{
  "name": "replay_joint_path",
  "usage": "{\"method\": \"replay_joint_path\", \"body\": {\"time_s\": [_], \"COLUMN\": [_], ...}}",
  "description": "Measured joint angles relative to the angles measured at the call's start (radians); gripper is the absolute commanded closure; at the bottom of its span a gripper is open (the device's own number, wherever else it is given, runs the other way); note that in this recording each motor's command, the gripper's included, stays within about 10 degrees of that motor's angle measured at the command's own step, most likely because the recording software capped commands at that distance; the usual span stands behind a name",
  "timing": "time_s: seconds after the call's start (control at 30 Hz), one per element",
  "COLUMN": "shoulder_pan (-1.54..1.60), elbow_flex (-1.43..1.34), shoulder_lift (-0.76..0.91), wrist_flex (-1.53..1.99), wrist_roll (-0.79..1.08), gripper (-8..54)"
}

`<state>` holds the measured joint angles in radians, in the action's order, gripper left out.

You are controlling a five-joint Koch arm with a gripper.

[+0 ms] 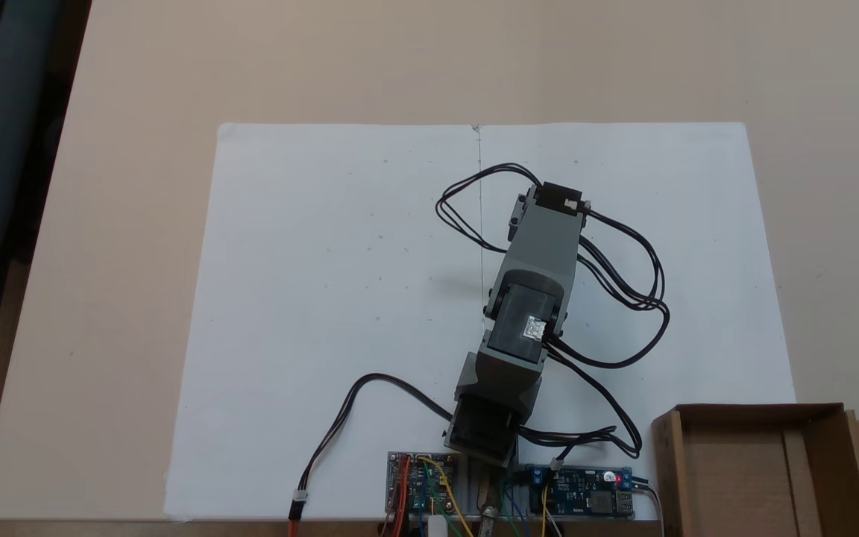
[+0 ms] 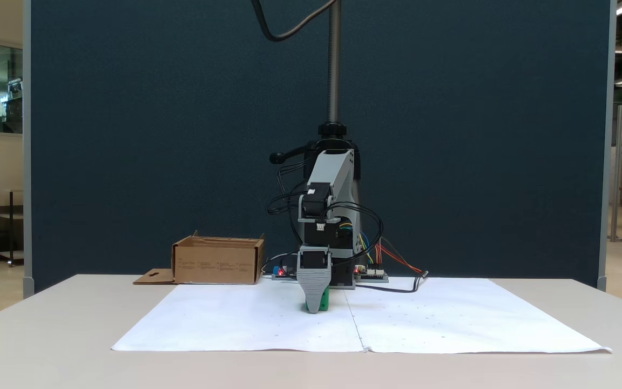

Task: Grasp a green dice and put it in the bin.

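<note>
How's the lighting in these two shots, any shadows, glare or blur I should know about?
In a fixed view from above, light is even and soft; the arm casts a faint smudge of shadow on the white paper, and the cardboard box is cut by the frame edge. In a fixed view from the front, the dark panel makes the pincer stand out; the green dice is partly hidden; bright ceiling lights glare top right.

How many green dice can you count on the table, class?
1. The green dice sits on the white paper, low behind the gripper in a fixed view. The arm could hide others.
</note>
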<state>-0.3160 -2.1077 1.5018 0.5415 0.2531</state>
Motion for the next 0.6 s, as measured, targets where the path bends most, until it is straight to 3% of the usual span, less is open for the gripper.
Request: {"method": "replay_joint_path", "body": {"time_s": [0.13,0.6], "shoulder_pan": [0.005,-0.012], "elbow_flex": [-0.011,-0.005], "shoulder_lift": [0.008,0.032], "wrist_flex": [-0.037,-0.035], "wrist_roll": [0.000,0.000], "gripper": [31.9,33.6]}}
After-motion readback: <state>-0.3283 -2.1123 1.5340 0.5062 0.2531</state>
